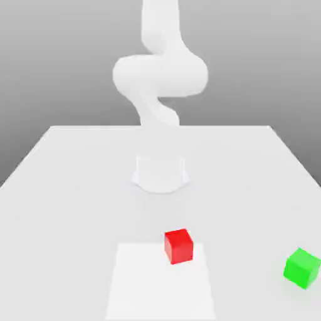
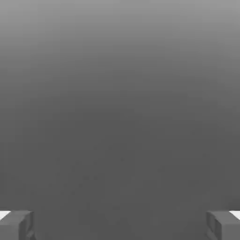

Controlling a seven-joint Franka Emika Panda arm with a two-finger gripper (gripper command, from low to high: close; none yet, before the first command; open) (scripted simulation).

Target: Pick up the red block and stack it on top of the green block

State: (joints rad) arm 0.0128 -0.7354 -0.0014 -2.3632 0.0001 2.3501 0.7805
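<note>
- Progress: nothing done; red block point(image 1: 178, 246) rests unstacked on the table point(image 1: 75, 188).
- Green block point(image 1: 302, 268) lies well apart, at its four o'clock.
- Gripper point(image 2: 120, 225) spread wide, empty; grasping and stacking remain.

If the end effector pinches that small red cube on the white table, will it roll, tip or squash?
The small red cube has flat faces and sharp edges, so it probably sits stable rather than rolling. It looks rigid and should keep its shape. Its smooth, plain sides could slip under an off-centre pinch from the open end effector.
</note>
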